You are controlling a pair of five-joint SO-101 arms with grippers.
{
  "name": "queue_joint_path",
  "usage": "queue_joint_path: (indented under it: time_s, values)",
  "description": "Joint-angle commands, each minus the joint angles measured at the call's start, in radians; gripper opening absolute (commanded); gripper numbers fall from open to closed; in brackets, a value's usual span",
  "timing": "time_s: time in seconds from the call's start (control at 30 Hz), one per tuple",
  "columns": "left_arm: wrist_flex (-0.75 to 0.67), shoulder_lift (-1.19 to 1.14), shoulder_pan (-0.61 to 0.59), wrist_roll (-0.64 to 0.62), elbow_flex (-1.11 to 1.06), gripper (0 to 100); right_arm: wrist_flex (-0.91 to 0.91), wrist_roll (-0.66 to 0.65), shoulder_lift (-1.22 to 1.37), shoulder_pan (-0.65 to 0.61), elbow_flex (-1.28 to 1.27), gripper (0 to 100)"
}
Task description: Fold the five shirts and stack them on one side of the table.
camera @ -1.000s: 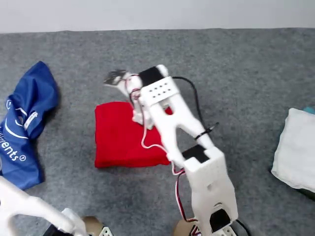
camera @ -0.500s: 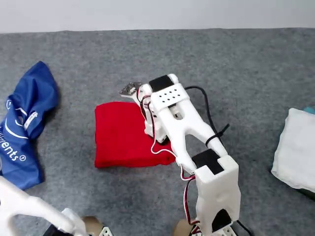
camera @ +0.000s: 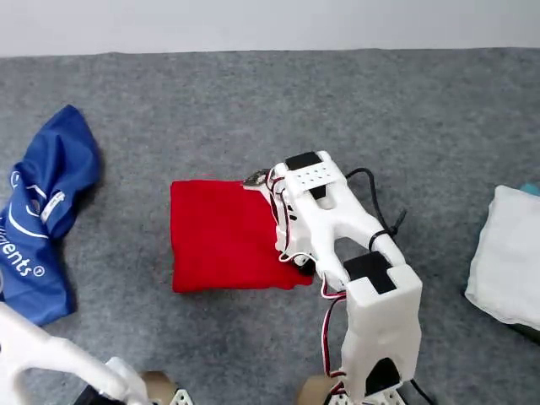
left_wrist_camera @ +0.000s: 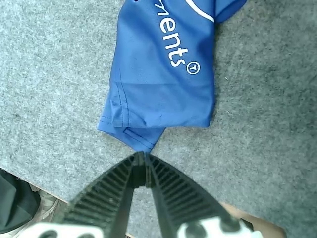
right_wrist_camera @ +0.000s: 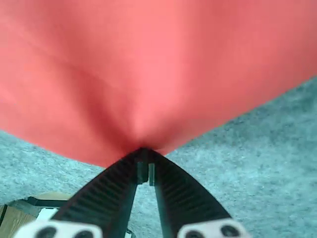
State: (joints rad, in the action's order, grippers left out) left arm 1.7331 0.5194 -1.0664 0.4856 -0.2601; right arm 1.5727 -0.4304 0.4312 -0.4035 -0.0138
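A grey felt-like cover [camera: 405,110] spreads over the whole table, and a pale wall [camera: 253,21] runs along its far edge.

The right gripper [right_wrist_camera: 143,166] has its ribbed fingers [right_wrist_camera: 114,188] pressed together, pinching the edge of the red shirt [right_wrist_camera: 148,64], whose cloth gathers to a point at the tips. From the high view, the right gripper [camera: 257,179] sits at the near right corner of the red shirt [camera: 224,236]. The shirt lies folded into a rough square in the middle of the table, with its near right corner under the right arm [camera: 337,228].

The left gripper [left_wrist_camera: 141,163] also has its fingers [left_wrist_camera: 109,193] shut tip to tip, with nothing visible between them. In the wrist view the tips line up with the nearest corner of the blue shirt [left_wrist_camera: 163,74]; I cannot tell whether they touch it. The blue shirt [camera: 42,219] lies crumpled along the left edge of the table, and the left arm [camera: 34,350] is at the near left corner.

A strip of bare cover separates the blue shirt from the red one. A wider stretch lies open between the red shirt and a folded white shirt [camera: 506,253] at the right edge, where a bit of teal cloth [camera: 530,189] shows at the white shirt's far corner. The far half of the table is open too.
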Motion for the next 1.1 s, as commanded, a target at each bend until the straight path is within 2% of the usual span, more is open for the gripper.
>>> queue_joint_path:
  time_s: [0.0,0.17,0.47,0.57,0.87,1.07]
  values:
    - [0.005,0.029,0.005,0.003,0.005,1,0.041,0.0,-0.133,-0.03,0.091,0.9]
    - [0.005,0.029,0.005,0.003,0.005,1,0.025,0.005,-0.2,-0.058,0.252,0.9]
    - [0.005,0.029,0.003,0.003,0.005,1,-0.321,0.0,-0.004,0.01,0.331,0.9]
    - [0.009,0.029,0.0,0.003,0.005,1,-0.381,0.0,0.07,0.042,0.331,0.9]
    - [0.009,0.029,0.0,0.003,0.005,1,-0.384,-0.002,0.136,0.108,0.345,0.9]
    - [0.005,0.029,0.0,0.003,0.005,1,-0.213,0.006,0.053,0.082,0.494,1.1]
